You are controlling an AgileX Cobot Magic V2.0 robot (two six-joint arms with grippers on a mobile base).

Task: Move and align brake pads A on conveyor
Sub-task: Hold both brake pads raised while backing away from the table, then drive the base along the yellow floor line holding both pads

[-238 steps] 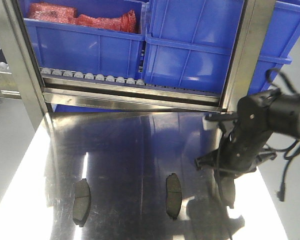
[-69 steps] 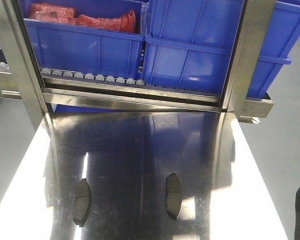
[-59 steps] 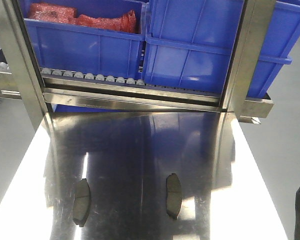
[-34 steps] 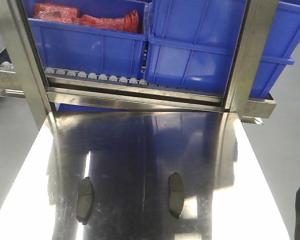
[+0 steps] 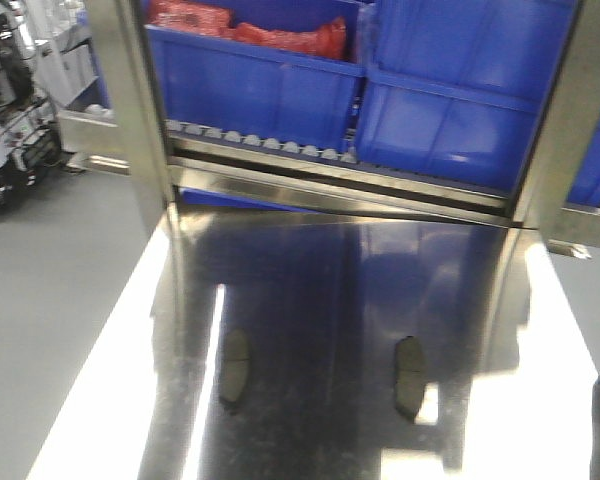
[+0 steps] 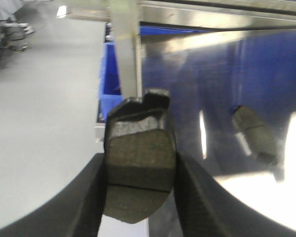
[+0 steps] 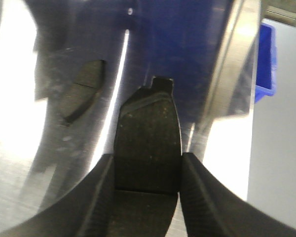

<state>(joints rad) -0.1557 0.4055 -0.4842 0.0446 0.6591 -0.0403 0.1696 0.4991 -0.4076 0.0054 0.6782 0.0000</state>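
1 brake pad (image 6: 139, 148) pinched across its width in the left claw (image 6: 140, 170), closed snug on both long edges, friction face and groove toward the camera. likewise a 2nd brake pad (image 7: 148, 128) squeezed in the right claw (image 7: 147, 157), notched end poking forward past the grip. lying flat on the shiny tabletop (image 5: 310, 280): a 3rd pad (image 6: 254, 136) ahead and right of the left claw, a 4th pad (image 7: 81, 91) ahead and left of the right claw. no conveyor in view. risks, as judged: gripped only by narrow edges, so liable to slip or twist in transit and land crooked on the belt; liable to fall to the floor (image 6: 44, 98) left of the left claw; liable to clip the steel upright (image 6: 126, 44) just ahead of that claw.
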